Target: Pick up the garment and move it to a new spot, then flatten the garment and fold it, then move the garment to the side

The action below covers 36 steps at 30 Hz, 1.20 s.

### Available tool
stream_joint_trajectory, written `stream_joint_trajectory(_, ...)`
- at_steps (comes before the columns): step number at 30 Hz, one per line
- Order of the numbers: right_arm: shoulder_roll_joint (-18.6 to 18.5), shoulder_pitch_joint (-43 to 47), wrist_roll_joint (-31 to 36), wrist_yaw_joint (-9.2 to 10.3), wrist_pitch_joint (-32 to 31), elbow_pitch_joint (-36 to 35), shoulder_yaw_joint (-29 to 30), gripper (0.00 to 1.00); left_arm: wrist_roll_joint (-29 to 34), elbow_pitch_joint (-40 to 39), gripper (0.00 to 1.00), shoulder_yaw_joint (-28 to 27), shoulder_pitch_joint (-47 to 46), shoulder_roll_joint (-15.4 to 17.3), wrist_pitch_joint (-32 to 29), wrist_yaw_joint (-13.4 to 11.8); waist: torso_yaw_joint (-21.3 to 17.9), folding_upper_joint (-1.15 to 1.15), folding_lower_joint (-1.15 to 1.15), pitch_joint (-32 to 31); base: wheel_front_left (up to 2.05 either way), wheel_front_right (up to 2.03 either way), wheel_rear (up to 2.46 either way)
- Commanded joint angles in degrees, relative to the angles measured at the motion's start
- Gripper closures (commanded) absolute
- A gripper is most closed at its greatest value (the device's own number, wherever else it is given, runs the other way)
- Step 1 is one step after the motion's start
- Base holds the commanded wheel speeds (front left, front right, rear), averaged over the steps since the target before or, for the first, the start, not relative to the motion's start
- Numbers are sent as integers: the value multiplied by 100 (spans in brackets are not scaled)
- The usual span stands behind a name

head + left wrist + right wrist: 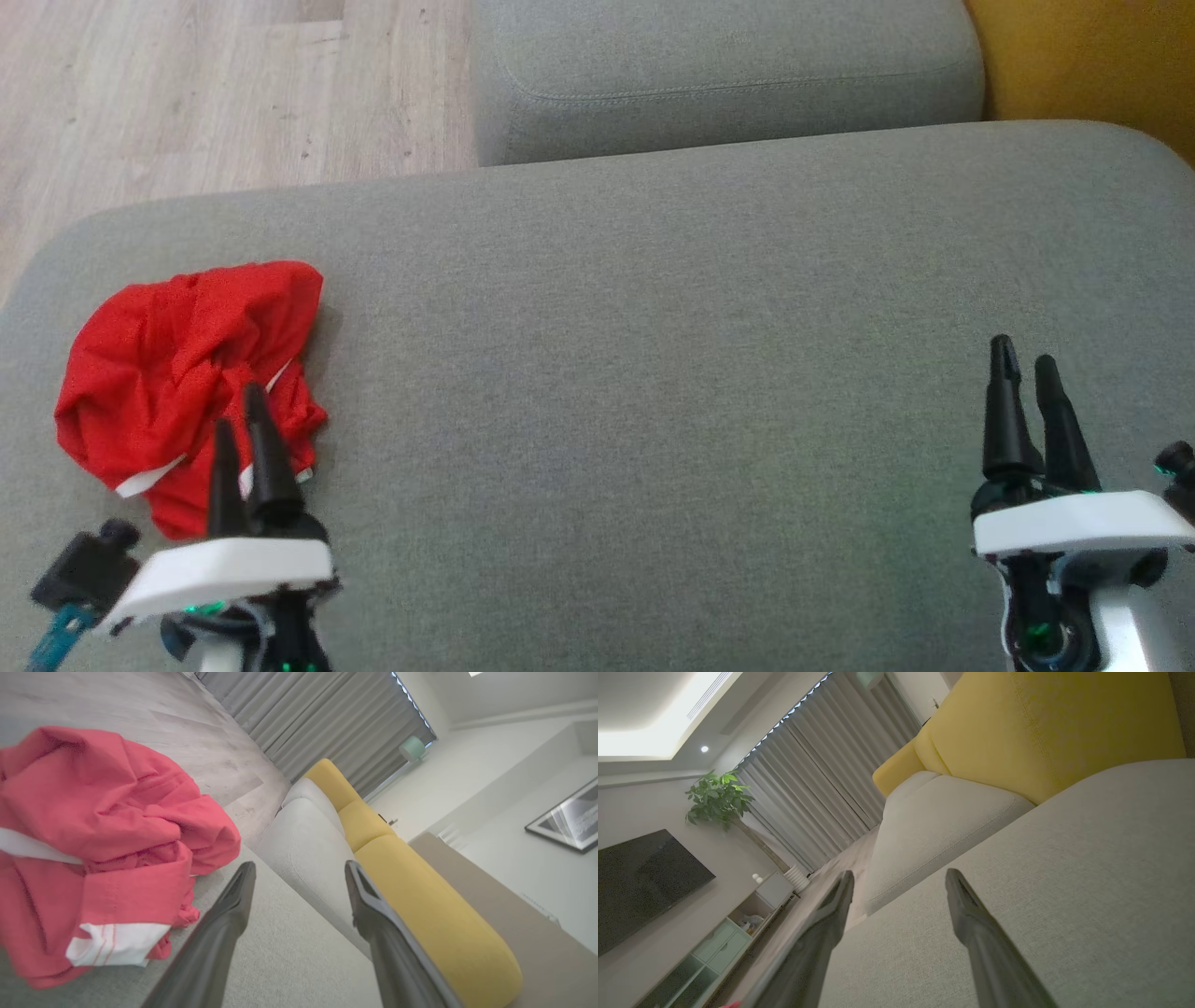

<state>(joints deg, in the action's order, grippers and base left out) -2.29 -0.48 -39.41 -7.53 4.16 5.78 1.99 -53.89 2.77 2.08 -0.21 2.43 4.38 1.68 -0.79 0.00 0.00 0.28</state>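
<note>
Garment (187, 373): a red cloth with white trim, lying crumpled in a loose heap at the left end of the wide grey seat cushion (653, 373), close to its rounded far-left corner. Folds and creases run all through it, and a white band shows at its near edge.

The left gripper (241, 411) has its two long dark fingers spread wide apart with nothing between them. In the head view its fingertips overlap the near side of the heap. In the left wrist view the garment (107, 840) lies just beside the left gripper (300, 864), off to one side of the fingers and not between them. No contact with the cloth can be made out.

The right gripper (1022, 350) is well apart from the garment, over the right end of the same cushion. Its fingers are also spread and hold nothing; the right wrist view shows bare grey fabric under the right gripper (899, 871).

The cushion is a finely woven grey fabric, flat on top with soft rounded edges. A second grey cushion (728, 75) with a stitched seam sits beyond it. A yellow backrest (1083, 65) stands to the right, and pale wooden floor (187, 93) lies to the left. Grey curtains (317, 718), a leafy plant (717, 795) and a dark television (640, 882) stand farther off. Nothing lies on the cushion between the two grippers.
</note>
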Motion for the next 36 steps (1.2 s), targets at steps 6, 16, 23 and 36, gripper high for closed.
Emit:
stream_joint_trajectory(6,-41,-232,834,2,158,-381,-252,0,1012,-253,0,246,-254,31,140,1,-21,0,0,9,0,0,0)
stream_joint_trajectory(16,-44,-160,1646,3,310,-442,-420,0,2011,-295,0,647,-216,44,292,-52,-59,0,0,-6,0,0,0)
stream_joint_trajectory(23,-46,-128,2272,3,428,-422,-533,0,2718,-103,0,994,-207,174,409,-189,-102,0,0,-28,0,0,0)
stream_joint_trajectory(36,-50,-90,3602,3,664,-221,-635,0,3537,275,0,1331,-260,247,644,-484,-118,0,0,-55,0,0,0)
